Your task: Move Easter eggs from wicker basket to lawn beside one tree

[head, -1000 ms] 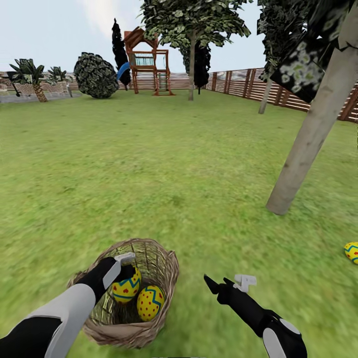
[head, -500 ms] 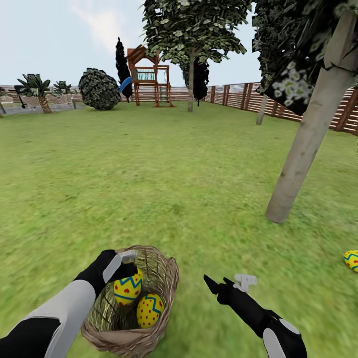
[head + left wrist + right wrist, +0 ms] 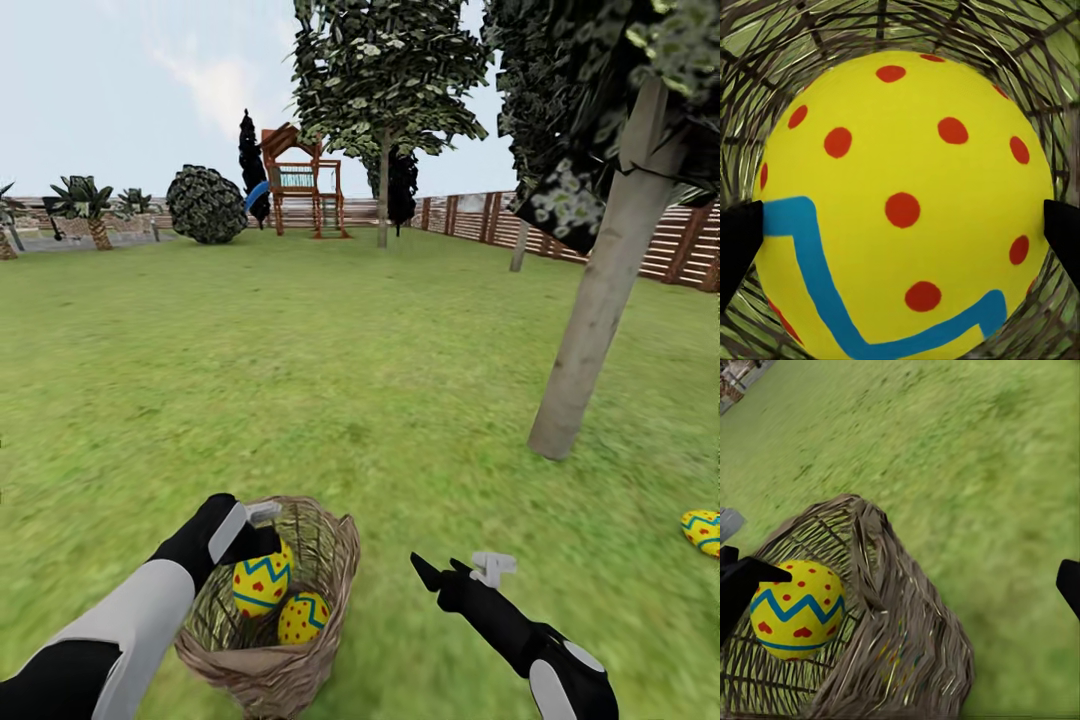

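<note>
Could not see the whole round tan wicker basket (image 3: 270, 630); black and white left arm (image 3: 120, 620) hid part. Held a yellow egg with red dots and a blue zigzag (image 3: 260, 583) in the left pincer (image 3: 262, 530), clamped on both sides, inside the basket. Second dotted yellow egg (image 3: 303, 617) half hidden below. Third yellow egg (image 3: 703, 531) cut off at the edge, on green grass (image 3: 350, 380) near the pale grey trunk (image 3: 590, 330). Right pincer (image 3: 440, 570) spread apart, holding nothing.
</note>
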{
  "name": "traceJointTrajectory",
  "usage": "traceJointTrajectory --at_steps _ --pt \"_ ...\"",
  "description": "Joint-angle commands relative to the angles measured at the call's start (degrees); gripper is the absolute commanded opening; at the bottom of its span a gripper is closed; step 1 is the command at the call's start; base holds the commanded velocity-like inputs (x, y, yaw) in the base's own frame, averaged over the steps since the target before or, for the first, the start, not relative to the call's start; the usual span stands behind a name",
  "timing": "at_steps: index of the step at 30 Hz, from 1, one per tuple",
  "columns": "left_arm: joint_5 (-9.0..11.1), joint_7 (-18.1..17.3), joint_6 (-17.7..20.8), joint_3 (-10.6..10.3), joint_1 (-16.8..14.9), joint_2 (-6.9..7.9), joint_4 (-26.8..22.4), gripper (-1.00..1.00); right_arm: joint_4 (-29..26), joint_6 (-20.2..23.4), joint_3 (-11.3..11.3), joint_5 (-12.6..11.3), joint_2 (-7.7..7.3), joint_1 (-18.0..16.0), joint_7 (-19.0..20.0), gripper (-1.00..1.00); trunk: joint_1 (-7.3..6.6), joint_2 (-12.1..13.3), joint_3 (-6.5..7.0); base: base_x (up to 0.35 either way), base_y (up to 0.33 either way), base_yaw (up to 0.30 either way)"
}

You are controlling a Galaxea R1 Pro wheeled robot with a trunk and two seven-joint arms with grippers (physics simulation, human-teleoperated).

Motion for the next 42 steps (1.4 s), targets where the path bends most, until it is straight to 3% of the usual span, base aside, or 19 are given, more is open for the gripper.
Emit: traceJointTrajectory --at_steps 1,7,19,35,39,42 --pt "0.6 0.5 0.38 -0.32 -0.01 0.02 -0.49 -1.0 -0.05 0.35 -0.1 -0.32 0.01 -0.02 0.05 1.0 -0.06 -0.01 0.17 -0.146 0.0 0.0" --pt "0.53 0.5 3.47 -0.38 0.02 0.07 -2.05 -1.0 -0.05 0.35 -0.07 -0.26 0.06 -0.05 0.06 1.0 -0.21 0.07 1.5 -0.043 0.0 0.0" --pt "0.45 0.48 3.81 -0.73 0.07 -0.28 -2.53 -1.0 0.3 0.35 -0.11 -0.31 0.16 -0.08 0.06 1.0 -0.52 0.23 4.16 -0.052 0.0 0.0" --pt "0.11 0.49 6.64 -0.94 0.32 -0.58 -7.61 -1.0 1.04 0.35 -0.14 -0.34 0.13 -0.1 0.06 1.0 -0.93 0.45 7.71 -0.052 0.0 0.0" --pt "0.02 1.1 7.03 -0.97 0.34 -0.57 -11.74 -1.0 1.09 0.35 -0.14 -0.34 0.16 -0.1 0.02 1.0 -1.04 0.5 8.59 -0.014 0.0 0.0" --pt "0.13 2.7 9.69 -0.87 0.49 -0.6 -16.59 -1.0 1.09 0.35 -0.14 -0.34 0.13 -0.1 0.01 1.0 -1.11 0.54 9.26 -0.002 0.0 0.0"
